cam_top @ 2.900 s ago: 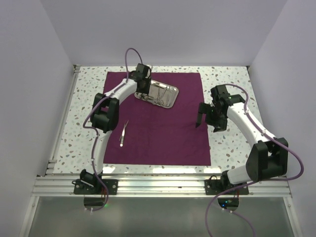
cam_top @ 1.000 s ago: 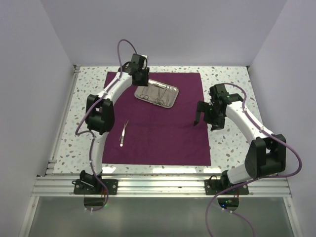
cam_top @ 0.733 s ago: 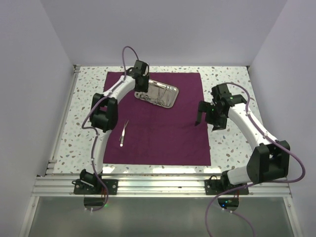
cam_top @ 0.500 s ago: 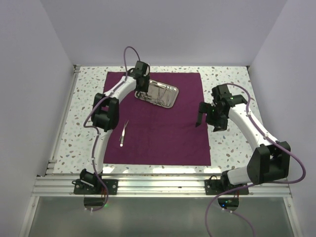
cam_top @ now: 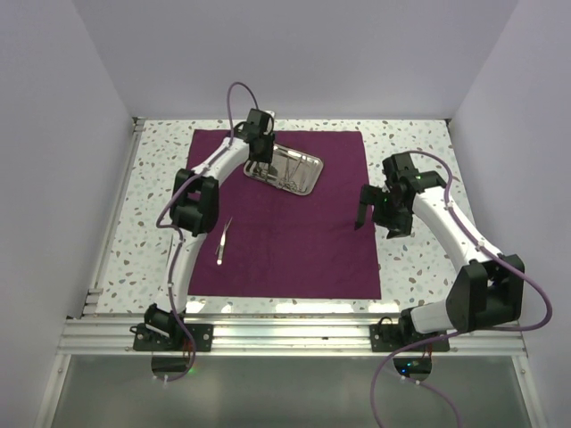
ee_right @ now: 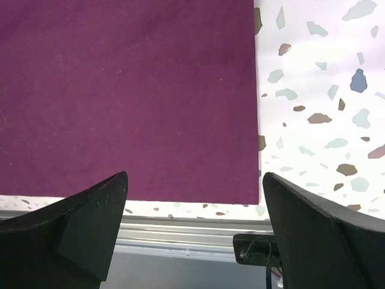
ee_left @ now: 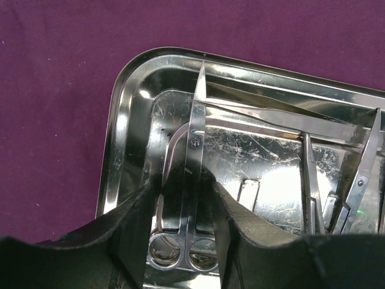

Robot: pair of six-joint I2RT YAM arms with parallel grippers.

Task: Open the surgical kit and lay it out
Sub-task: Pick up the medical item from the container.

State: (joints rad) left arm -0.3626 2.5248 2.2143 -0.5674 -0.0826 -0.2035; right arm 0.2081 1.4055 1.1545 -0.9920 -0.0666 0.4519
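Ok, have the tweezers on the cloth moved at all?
No. The tweezers lie at the same spot near the purple cloth's left edge.

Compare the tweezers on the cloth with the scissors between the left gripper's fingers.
The tweezers lie on the purple cloth; the scissors lie in the steel tray. Nothing is near the tweezers; the left gripper straddles the scissors. The scissors have ring handles; the tweezers have none. Both are slim and silver.
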